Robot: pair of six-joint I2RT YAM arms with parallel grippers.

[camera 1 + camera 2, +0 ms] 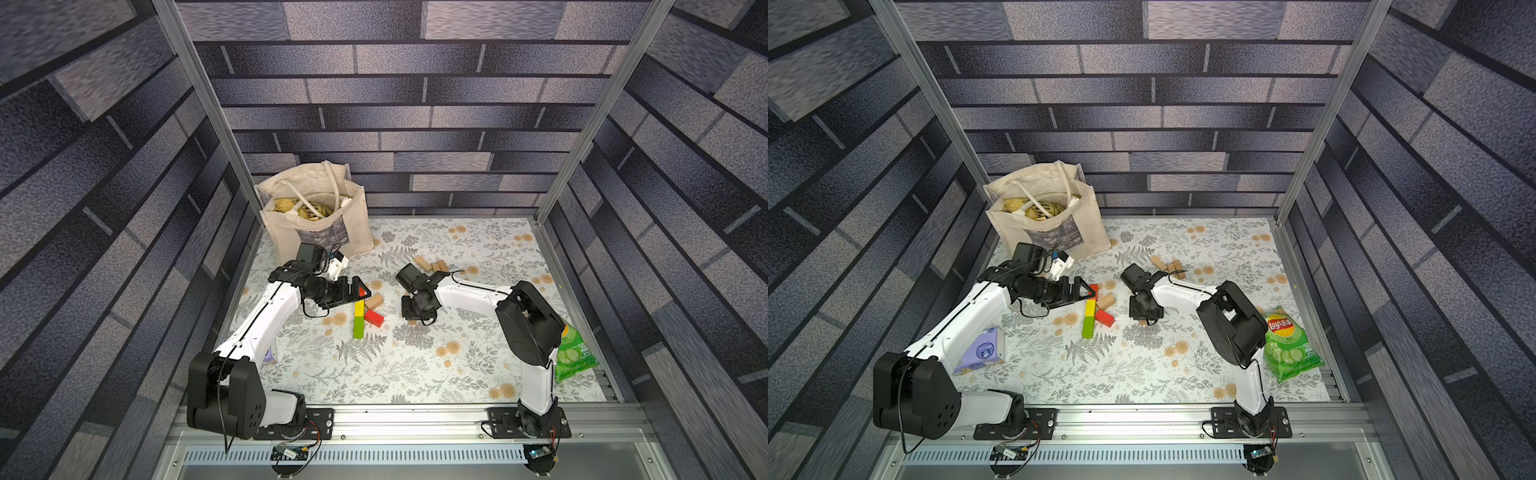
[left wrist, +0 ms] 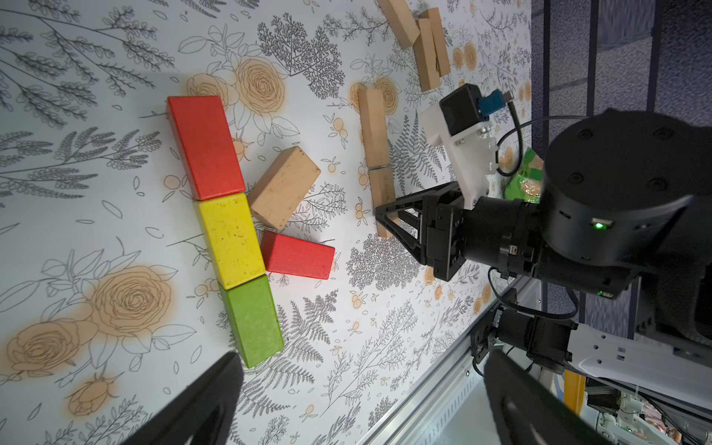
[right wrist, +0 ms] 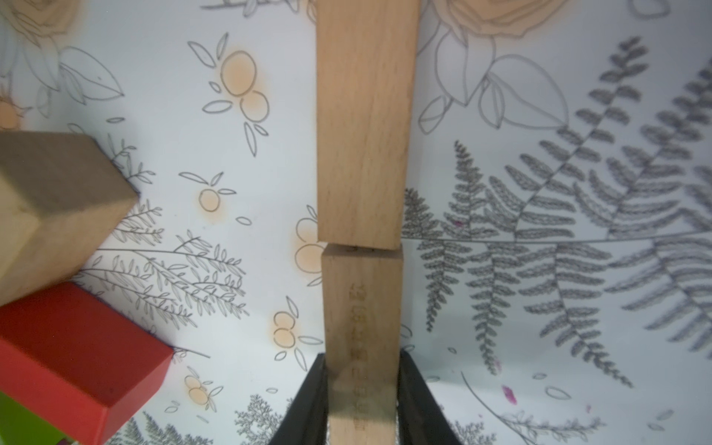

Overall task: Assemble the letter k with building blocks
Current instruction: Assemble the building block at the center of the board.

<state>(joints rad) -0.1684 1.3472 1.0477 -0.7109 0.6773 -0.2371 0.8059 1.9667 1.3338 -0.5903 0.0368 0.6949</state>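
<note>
Building blocks (image 2: 231, 235) are forming a near-finished k at the centre of the bench (image 1: 457, 374). Left gripper (image 1: 360, 291) is hovering wide open above its far end, empty. Right gripper (image 2: 385, 215) is clamping a plain bar (image 3: 362, 308) lying end-to-end with a second bar (image 3: 366, 135); swinging it risks knocking the k's diagonals askew.

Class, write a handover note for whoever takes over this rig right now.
Left pincer: open, empty, above the red block.
Right pincer: shut on a plain block, end to end with another.
Done: stem of that red block, yellow block, green block; arms: wood block, second red block.
Left: perhaps lengthen the arms; three spare blocks lie farther off.
</note>
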